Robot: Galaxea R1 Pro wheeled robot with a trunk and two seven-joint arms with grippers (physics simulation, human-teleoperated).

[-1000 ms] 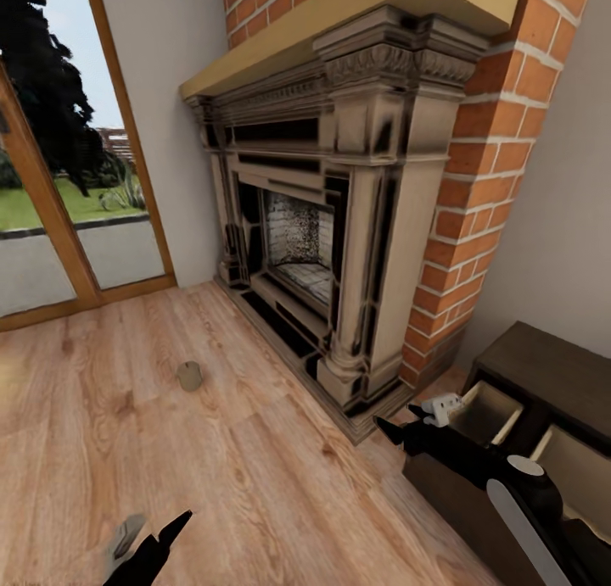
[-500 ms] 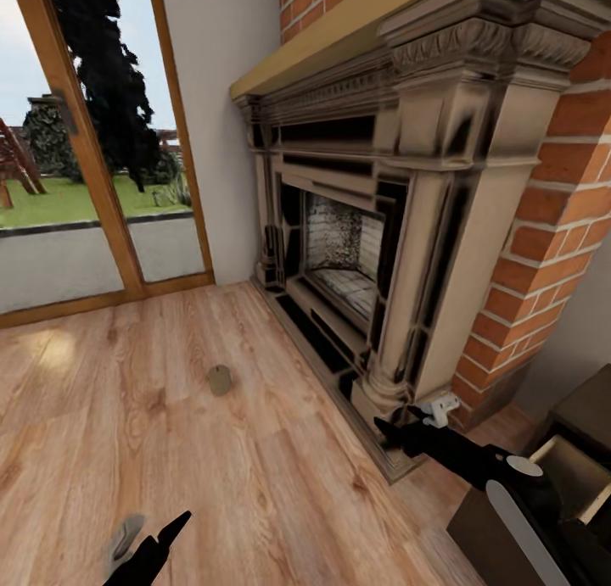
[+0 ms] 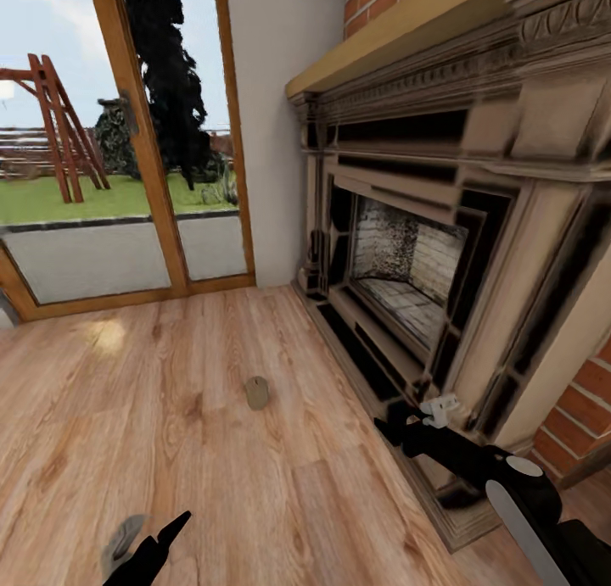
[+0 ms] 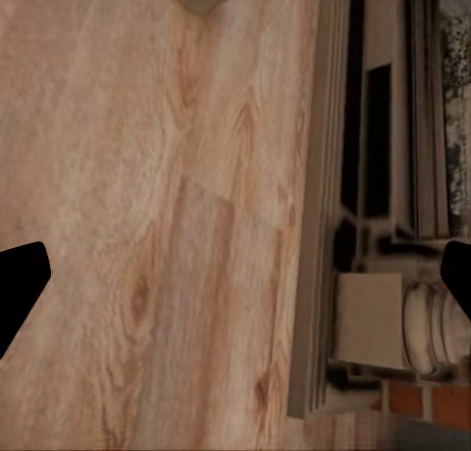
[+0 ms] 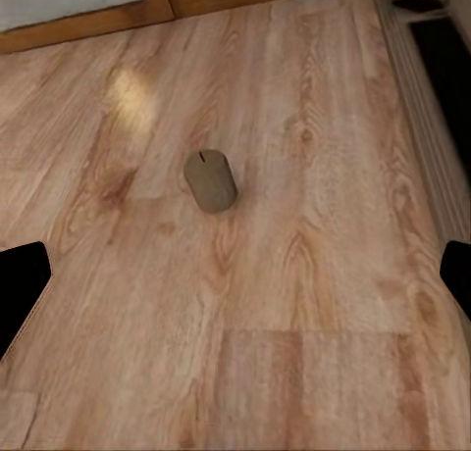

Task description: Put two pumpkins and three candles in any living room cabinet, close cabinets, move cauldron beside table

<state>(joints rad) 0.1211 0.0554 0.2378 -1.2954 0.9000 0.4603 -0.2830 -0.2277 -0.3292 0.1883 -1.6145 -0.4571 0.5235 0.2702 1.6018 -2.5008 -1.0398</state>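
The head camera had swung to the left over the last second. The dark cabinet with its open drawers, which stood at the right edge one second earlier and was half cut off half a second earlier, had left the picture. The glass door [image 3: 127, 162] and the garden beyond it took up more of the left. This was a turn of the view, not a move of the things.

One candle [image 3: 257, 393] stood alone on the wooden floor [image 3: 127, 399], in front of the fireplace [image 3: 407, 264] and well apart from its hearth edge. Its place in the picture drifted to the right across the three head pictures, in keeping with the turn. In the right wrist view the candle [image 5: 210, 180] stood upright on the boards, ahead of the fingers and not touched.

The right hand [image 3: 407, 423] hung low beside the near corner of the hearth, fingers spread and empty. The left hand [image 3: 148, 542] showed at the near left, fingers likewise apart and holding nothing. Neither arm had altered its place in the view across the three pictures.

Judgement: the robot appeared to be turning from the cabinet toward the candle in order to fetch it. That candle remained outside any cabinet, so the step was not yet done.
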